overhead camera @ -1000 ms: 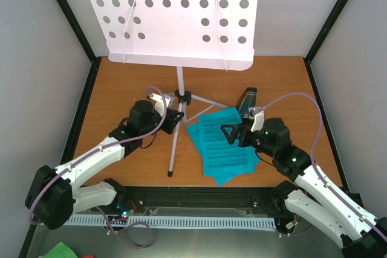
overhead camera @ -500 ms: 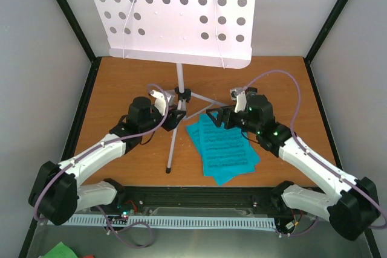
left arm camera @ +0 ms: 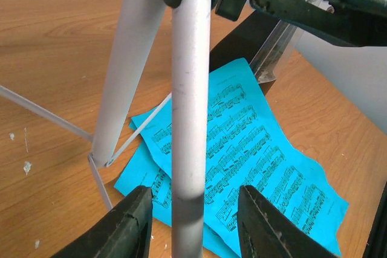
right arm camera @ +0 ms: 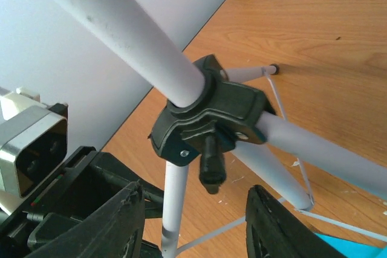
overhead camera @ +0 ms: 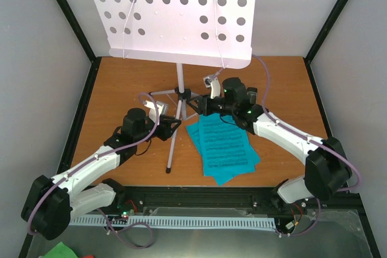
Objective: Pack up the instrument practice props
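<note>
Stand leg [left arm camera: 191, 119] runs between left jaws; collar [right arm camera: 208, 110] faces right jaws.

The top view looks steeply down from above the near edge of the table [overhead camera: 115, 89], with the music stand [overhead camera: 175, 16] at centre. The left wrist view sits close against the stand's near leg [left arm camera: 190, 119], facing the cyan pages [left arm camera: 248, 149] beyond it. The right wrist view faces the stand's black collar [right arm camera: 208, 110] from close by. All three share the stand's legs.
</note>
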`<state>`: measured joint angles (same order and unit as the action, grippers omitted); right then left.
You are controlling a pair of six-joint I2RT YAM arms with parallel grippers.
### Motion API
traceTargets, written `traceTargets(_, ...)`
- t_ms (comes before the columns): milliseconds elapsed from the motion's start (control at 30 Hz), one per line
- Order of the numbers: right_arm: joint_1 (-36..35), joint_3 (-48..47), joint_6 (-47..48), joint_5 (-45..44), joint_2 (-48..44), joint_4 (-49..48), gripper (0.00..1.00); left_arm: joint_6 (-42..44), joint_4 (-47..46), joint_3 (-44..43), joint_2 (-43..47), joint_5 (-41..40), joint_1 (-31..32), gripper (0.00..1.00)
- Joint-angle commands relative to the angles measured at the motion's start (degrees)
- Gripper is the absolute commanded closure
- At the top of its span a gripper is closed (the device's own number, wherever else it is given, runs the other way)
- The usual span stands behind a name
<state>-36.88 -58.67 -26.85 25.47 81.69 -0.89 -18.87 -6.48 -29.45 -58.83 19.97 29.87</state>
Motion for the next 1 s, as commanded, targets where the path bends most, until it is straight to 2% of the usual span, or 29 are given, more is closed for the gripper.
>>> traceTargets(0,-2.0,-2.7,2.9,0.0,1.8,0.0,0.55,-2.4,-0.5,0.3,1.0,0.0,-0.3,0.6)
traceTargets(400,-2.6,-5.2,8.4,-3.6,4.9,0.6,0.74,-2.3,-0.2,-0.2,-0.2,0.0,-0.3,0.65)
traceTargets(567,-3.1,-5.0,12.9,-5.5,4.6,1.4,0.9,-2.5,0.0,-0.3,-0.1,-0.2,-0.4,0.65)
traceTargets(700,-4.3,-5.1,21.5,-10.1,4.3,3.8,0.97,-2.8,0.4,-0.5,0.0,-0.3,-0.3,0.66)
traceTargets(800,-5.7,-5.7,29.8,-17.1,4.1,6.7,0.97,-2.6,1.6,-0.8,0.5,-0.9,-0.3,0.66)
traceTargets(967,-7.0,-3.7,42.8,-28.3,3.6,5.0,0.97,-2.6,2.8,-1.0,1.6,-1.2,-0.4,0.66)
